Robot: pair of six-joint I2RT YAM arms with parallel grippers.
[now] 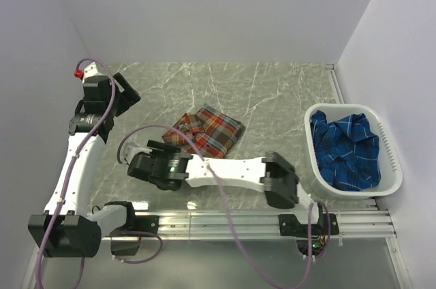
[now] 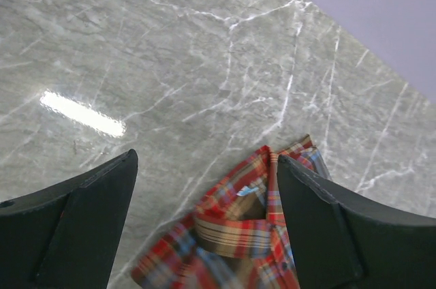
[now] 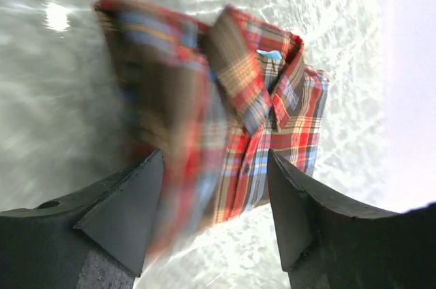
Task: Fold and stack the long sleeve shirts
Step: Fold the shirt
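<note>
The red-orange plaid shirt lies folded on the marble table, collar up. In the left wrist view the shirt lies below and between my open fingers. My left gripper is open and empty, above the table to the shirt's left. My right gripper is open at the shirt's near-left corner. The shirt fills the space beyond its fingertips, and a blurred fold lies close to the left finger. The blue plaid shirt is crumpled in the white basket.
The basket stands at the right edge by the right wall. Walls close off the back and both sides. The rail with the arm bases runs along the near edge. Bare marble lies behind and left of the red shirt.
</note>
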